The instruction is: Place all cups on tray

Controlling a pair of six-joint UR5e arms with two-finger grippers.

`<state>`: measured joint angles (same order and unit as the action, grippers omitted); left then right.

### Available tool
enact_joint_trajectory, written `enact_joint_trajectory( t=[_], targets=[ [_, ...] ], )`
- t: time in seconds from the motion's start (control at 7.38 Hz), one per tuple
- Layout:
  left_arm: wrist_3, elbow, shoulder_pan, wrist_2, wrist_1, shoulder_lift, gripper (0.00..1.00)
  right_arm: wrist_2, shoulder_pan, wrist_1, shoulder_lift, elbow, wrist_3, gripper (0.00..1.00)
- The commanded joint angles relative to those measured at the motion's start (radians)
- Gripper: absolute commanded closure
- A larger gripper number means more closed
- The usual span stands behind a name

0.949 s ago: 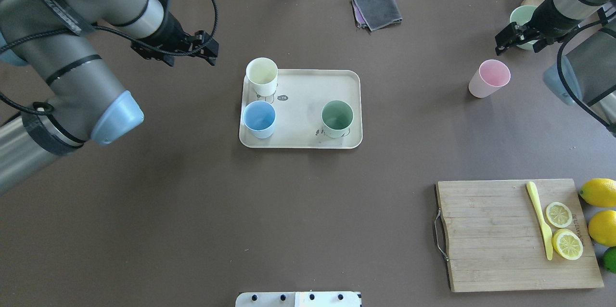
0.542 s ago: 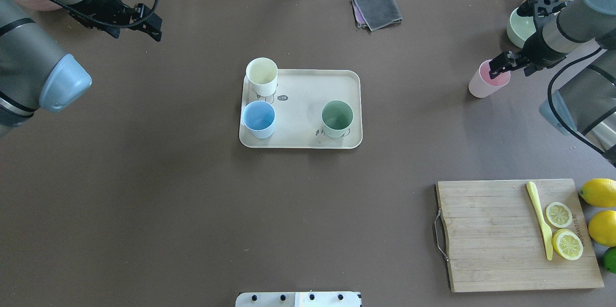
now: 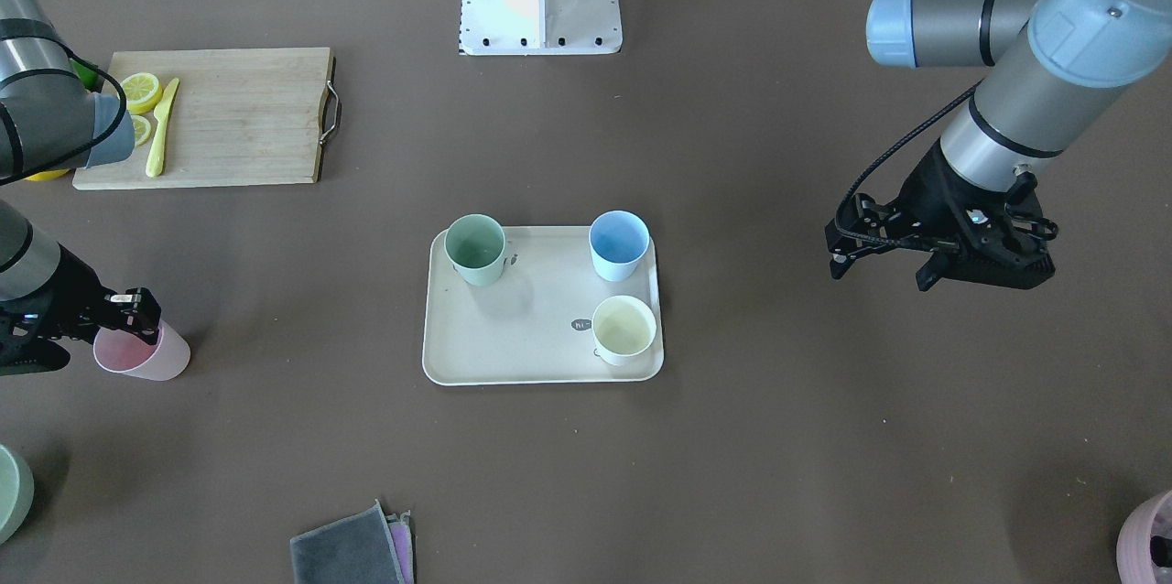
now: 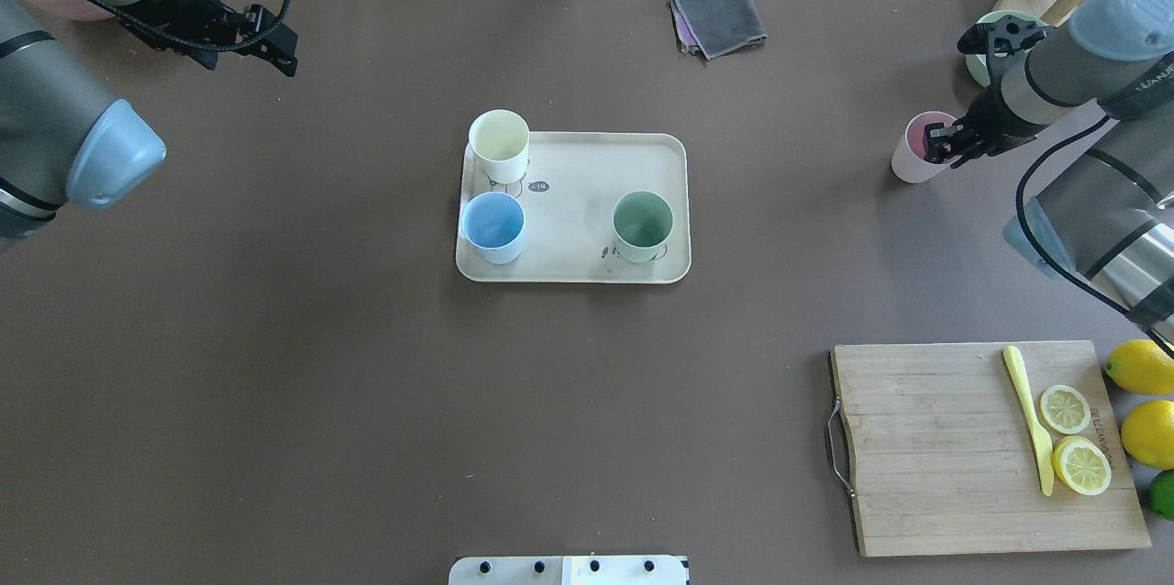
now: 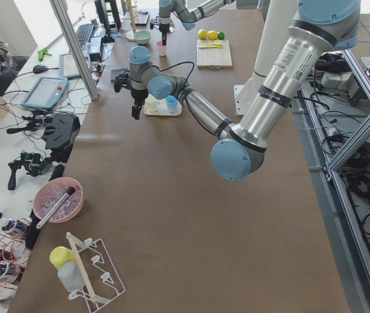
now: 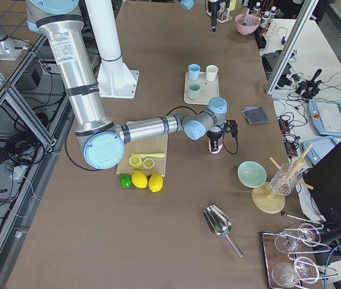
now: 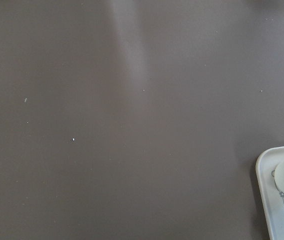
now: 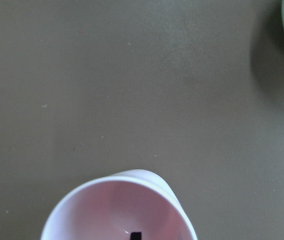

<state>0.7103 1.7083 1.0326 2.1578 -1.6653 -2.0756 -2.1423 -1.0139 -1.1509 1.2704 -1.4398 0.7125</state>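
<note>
A big brown worktop point(image 4: 367, 383) is filling the room's middle, and everything is sitting on it. A wooden cutting board point(image 4: 935, 447) is lying near one corner, carrying a yellow knife point(image 4: 1027, 411) and two lemon slices point(image 4: 1073, 438). The beige tray point(image 4: 587, 154) is lying in the middle of the worktop. Three cups are standing upright on the tray: the cream-yellow cup point(image 4: 499, 140) and the light blue cup point(image 4: 493, 226) at one end, and the mint green cup point(image 4: 642, 226) nearer the other end. The pink cup point(image 4: 913, 163) is sitting on the bare worktop, well apart from the tray, near a green dish point(image 3: 11, 492). The right gripper point(image 4: 940, 149) is reaching into the pink cup at its rim, with one finger showing inside it; I cannot tell if it is squeezing the cup. The left gripper point(image 3: 877, 276) is hanging above the worktop beyond the tray's other end, with its fingers spread apart and nothing between them. A folded grey cloth point(image 4: 720, 12) is lying by the far edge.
</note>
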Motion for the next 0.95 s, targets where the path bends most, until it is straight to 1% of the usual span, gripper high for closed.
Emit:
enact_joint_trajectory(
  t=[0.0, 0.27, 0.41, 0.54, 0.68, 0.81],
  targets=[
    [0.000, -0.004, -0.008, -0.003, -0.002, 0.000, 0.01, -0.005, 0.003, -0.012, -0.066, -0.005, 0.053, 1.00],
    [0.000, -0.006, -0.008, -0.003, -0.002, 0.003, 0.01, -0.005, 0.043, -0.015, -0.152, -0.008, 0.207, 1.00],
    [0.000, -0.006, -0.008, -0.001, -0.005, 0.011, 0.01, 0.005, 0.093, -0.021, -0.207, -0.007, 0.325, 1.00],
    [-0.006, 0.000, -0.006, 0.004, -0.010, 0.037, 0.01, 0.028, 0.130, -0.074, -0.277, -0.008, 0.410, 1.00],
    [-0.120, 0.004, 0.030, 0.010, 0.001, 0.075, 0.01, 0.082, 0.179, -0.163, -0.355, -0.005, 0.479, 1.00],
    [-0.247, -0.004, 0.112, 0.049, 0.016, 0.128, 0.02, 0.116, 0.214, -0.189, -0.397, 0.002, 0.519, 1.00]
  ],
)
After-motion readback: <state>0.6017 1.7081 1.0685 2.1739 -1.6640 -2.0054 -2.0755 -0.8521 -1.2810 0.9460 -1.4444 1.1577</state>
